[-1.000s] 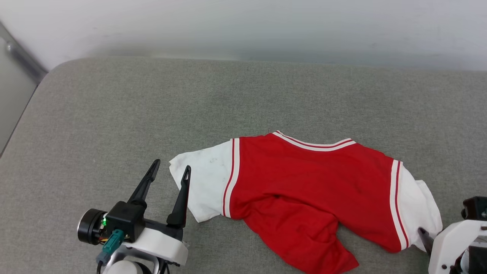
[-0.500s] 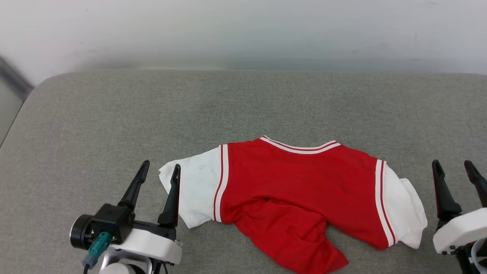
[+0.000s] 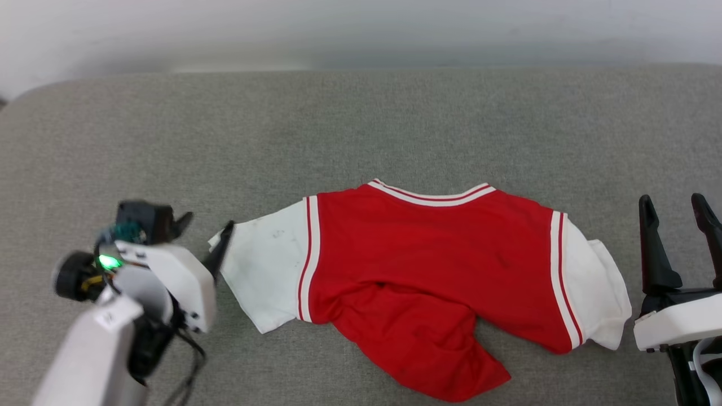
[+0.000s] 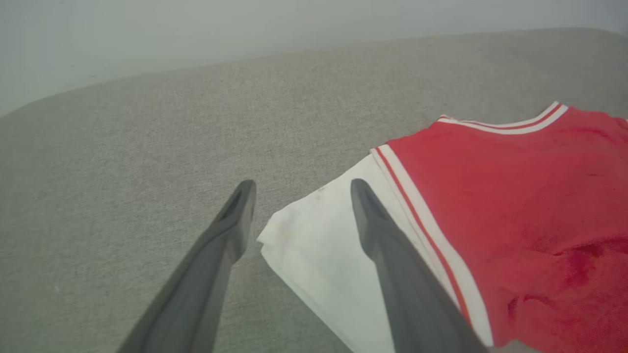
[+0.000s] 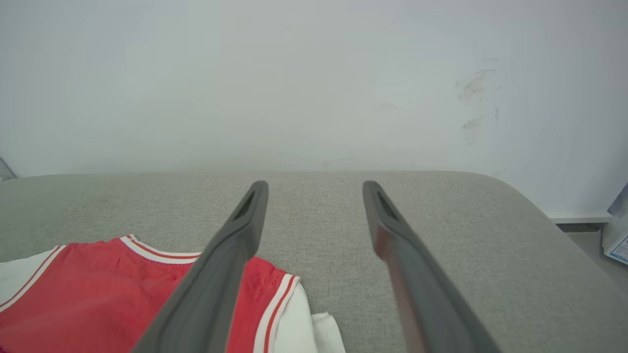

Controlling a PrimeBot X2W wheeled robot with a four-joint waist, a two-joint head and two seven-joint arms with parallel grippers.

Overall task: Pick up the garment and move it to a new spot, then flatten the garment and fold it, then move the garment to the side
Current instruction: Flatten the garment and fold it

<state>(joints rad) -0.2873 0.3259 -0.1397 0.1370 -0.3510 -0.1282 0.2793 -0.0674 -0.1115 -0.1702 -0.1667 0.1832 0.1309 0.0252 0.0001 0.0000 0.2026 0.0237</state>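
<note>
While neither pair of fingers pinches anything, we see the garment (image 3: 417, 270) lying on the grey fabric-covered desk (image 3: 361, 124), a little right of the middle in the head view and nearer to us than to the pale wall (image 3: 361, 28) behind. It is spread sideways: the red body is in the centre, its striped neckline trim (image 3: 431, 195) is turned toward the wall, and a white side panel edged with red and white stripes closes each end. The near part of the red cloth is rumpled and folded into a loose flap that points toward us. A few small dark specks mark the left white panel (image 3: 265, 270). Our left gripper (image 3: 206, 224) sits at that panel's outer corner with its fingers spread wide. In the left wrist view the corner of the white cloth lies between the two fingers, and one finger (image 4: 387, 245) crosses over the panel, though we cannot tell whether it touches the fabric. Our right gripper (image 3: 672, 204) stands just beside the garment's right end, apart from the cloth, its fingers likewise spread wide and pointing toward the wall. In the right wrist view bare grey desk shows between them.
</note>
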